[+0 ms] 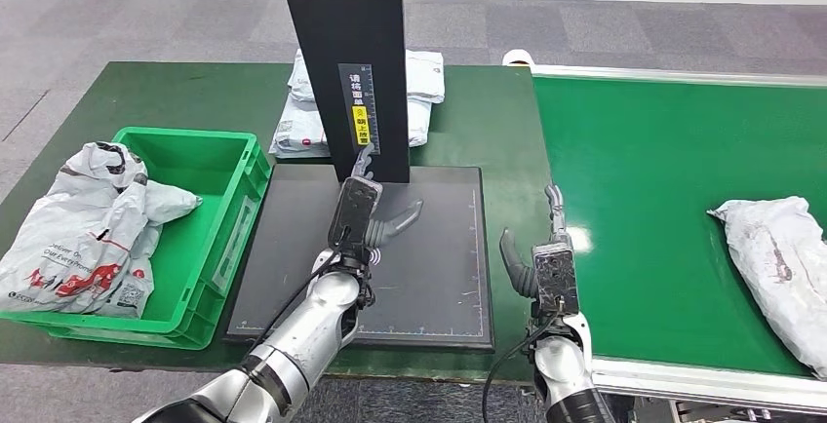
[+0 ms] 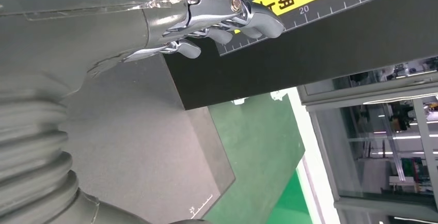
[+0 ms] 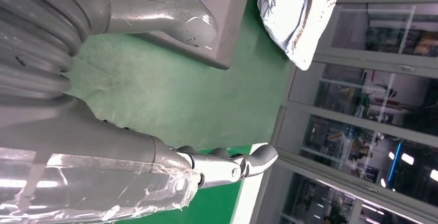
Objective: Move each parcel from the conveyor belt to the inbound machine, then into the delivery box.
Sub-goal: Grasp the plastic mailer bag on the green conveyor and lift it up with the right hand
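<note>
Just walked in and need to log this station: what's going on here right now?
A humanoid robot is sorting parcels, and both hands hold nothing at this moment. Its left hand hovers open over the black inbound machine platform, near the machine's upright column. Its right hand is open at the edge of the green conveyor belt, where one grey parcel waits. Another parcel already lies in the green delivery box.

Green surface [image 1: 176,92] carries: green crate [image 1: 205,238] at left holding grey parcels [image 1: 93,223]; black inbound machine [image 1: 410,277] platform at centre; stack of white parcels [image 1: 421,87] behind its column. Conveyor belt [image 1: 663,160] at right: one grey parcel [image 1: 785,262].
</note>
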Robot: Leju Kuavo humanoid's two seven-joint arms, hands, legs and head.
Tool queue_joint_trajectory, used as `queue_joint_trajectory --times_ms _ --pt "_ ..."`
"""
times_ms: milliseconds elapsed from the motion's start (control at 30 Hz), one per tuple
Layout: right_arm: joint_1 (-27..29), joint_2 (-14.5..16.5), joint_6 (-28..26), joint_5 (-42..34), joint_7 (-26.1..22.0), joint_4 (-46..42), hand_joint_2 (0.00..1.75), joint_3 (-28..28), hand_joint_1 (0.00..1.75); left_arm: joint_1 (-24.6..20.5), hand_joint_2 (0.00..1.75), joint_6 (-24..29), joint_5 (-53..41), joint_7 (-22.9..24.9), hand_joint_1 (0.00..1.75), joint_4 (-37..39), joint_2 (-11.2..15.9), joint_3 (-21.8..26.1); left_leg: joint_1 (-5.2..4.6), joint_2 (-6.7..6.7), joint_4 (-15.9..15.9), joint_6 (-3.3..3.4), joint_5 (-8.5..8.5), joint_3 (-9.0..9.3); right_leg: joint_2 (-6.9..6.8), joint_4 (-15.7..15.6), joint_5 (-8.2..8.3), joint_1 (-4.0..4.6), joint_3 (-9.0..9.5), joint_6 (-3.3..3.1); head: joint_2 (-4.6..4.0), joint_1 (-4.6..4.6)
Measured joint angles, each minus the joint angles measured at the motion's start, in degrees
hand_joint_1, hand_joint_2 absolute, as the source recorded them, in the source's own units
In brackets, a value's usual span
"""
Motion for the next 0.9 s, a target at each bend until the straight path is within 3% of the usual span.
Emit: queue_joint_trajectory --times_ms 900 --pt "-1.0 0.0 0.0 -0.4 -0.2 0.8 1.75 1.0 0.00 0.0 1.75 0.4 -0.5 0.2 0.00 0.7 0.4 -0.6 0.00 0.00 0.0 0.00 0.00 0.00 0.00 0.0 0.00 0.00 0.00 0.00 0.00 0.01"
